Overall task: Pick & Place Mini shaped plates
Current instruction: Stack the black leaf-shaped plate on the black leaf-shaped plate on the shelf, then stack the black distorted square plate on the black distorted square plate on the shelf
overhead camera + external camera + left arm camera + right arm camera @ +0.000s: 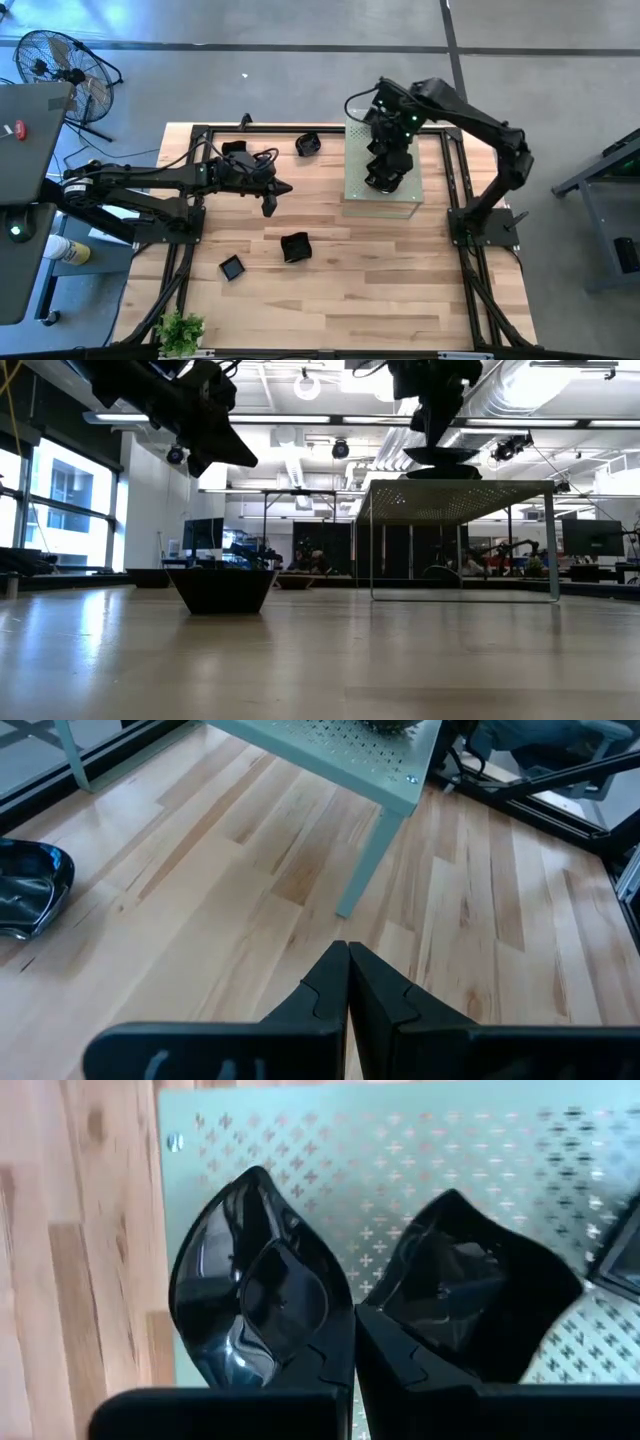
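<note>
While the right gripper (350,1325) hangs over the pale green perforated board (400,195), you read the scene as follows.

Right gripper: fingers pressed together above the board, beside a leaf-shaped plate (258,1280); whether they pinch its rim you cannot tell.
Second plate on board: angular plate (470,1295), just beside the leaf-shaped one.
Risk: if the rim is pinched, lifting may drag or tip the plate; a glossy dish could slide off the board's edge.
Left gripper (270,207): clenched, empty, hovering beside the board.
Loose plates: four on the table, all away from the board (295,247), (232,268), (307,144).
Surface: pale wooden table (380,280), smooth and level.
Room: open workshop, floor fan (60,65) far from the board.
</note>
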